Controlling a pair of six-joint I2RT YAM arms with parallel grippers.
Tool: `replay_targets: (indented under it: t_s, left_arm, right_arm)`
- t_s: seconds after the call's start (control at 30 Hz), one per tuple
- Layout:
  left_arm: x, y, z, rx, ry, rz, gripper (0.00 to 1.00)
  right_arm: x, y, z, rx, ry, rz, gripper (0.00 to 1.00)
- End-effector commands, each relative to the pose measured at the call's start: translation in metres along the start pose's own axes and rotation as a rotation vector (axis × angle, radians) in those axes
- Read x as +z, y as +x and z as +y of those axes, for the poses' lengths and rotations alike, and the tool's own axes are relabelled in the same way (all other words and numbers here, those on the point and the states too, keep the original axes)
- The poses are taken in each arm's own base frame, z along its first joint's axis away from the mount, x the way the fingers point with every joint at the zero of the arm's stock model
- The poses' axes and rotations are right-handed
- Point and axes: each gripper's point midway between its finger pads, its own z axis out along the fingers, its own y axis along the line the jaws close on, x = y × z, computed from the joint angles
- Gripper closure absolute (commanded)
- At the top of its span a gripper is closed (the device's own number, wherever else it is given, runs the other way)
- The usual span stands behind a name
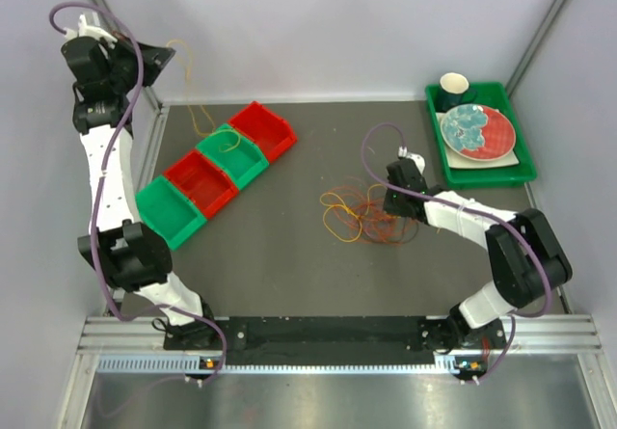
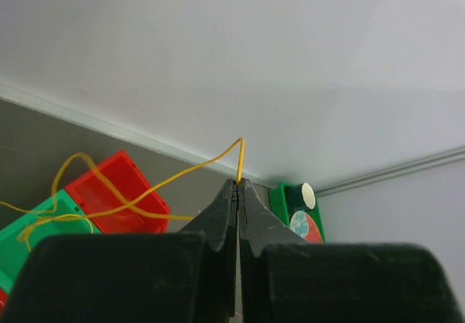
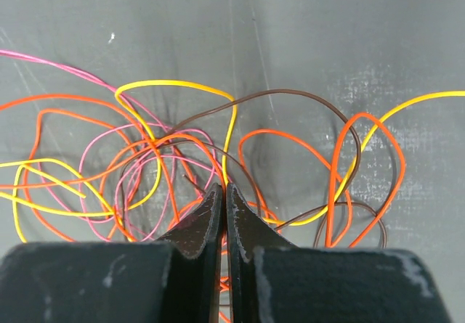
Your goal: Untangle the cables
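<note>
Grey table: left gripper pinches one freed yellow cable; right gripper, closed, rests over the unsorted tangle.

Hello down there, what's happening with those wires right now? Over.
Left gripper shut on yellow cable, raised high. Right gripper shut, low at the tangle. Cable's tail trails through a green bin.

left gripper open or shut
Shut on the yellow cable: the left gripper's jaws meet, the cable pinched at their tips and trailing down over the bins.
</note>
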Motion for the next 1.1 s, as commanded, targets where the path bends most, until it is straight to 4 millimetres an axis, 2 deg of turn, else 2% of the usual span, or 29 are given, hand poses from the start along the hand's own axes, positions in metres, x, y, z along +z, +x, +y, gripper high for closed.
replay_targets:
  t_s: [0.0, 0.23, 0.37, 0.4, 0.5, 0.57, 0.7, 0.8, 0.9, 1.07]
  left_arm:
    - [-0.025, -0.012, -0.062, 0.136, 0.133, -0.051, 1.0]
    - [-0.036, -0.014, -0.083, 0.2, 0.172, -0.06, 1.0]
    - [-0.046, -0.024, -0.119, 0.259, 0.236, -0.094, 1.0]
    - [-0.054, -0.031, -0.14, 0.285, 0.275, -0.117, 1.0]
    - [-0.059, -0.038, -0.155, 0.293, 0.293, -0.129, 1.0]
    - [-0.061, -0.038, -0.157, 0.291, 0.297, -0.13, 1.0]
    - [-0.065, -0.032, -0.151, 0.284, 0.277, -0.124, 1.0]
    - [-0.06, -0.025, -0.132, 0.275, 0.23, -0.123, 1.0]
    - [-0.045, -0.017, -0.111, 0.254, 0.197, -0.096, 1.0]
    - [-0.025, -0.011, -0.087, 0.225, 0.154, -0.073, 1.0]
  right_arm:
    - [-0.016, -0.037, 0.024, 0.003, -0.077, -0.086, 1.0]
    - [-0.019, -0.035, 0.037, 0.0, -0.105, -0.082, 1.0]
    - [-0.019, -0.031, 0.04, -0.003, -0.106, -0.073, 1.0]
    - [-0.018, -0.03, 0.041, -0.005, -0.106, -0.071, 1.0]
    - [-0.018, -0.027, 0.044, -0.005, -0.111, -0.066, 1.0]
    - [-0.018, -0.026, 0.045, -0.005, -0.114, -0.06, 1.0]
    - [-0.018, -0.024, 0.047, -0.007, -0.118, -0.058, 1.0]
    - [-0.017, -0.022, 0.048, -0.01, -0.123, -0.051, 1.0]
    - [-0.016, -0.021, 0.049, -0.011, -0.126, -0.045, 1.0]
    - [-0.016, -0.019, 0.049, -0.008, -0.124, -0.043, 1.0]
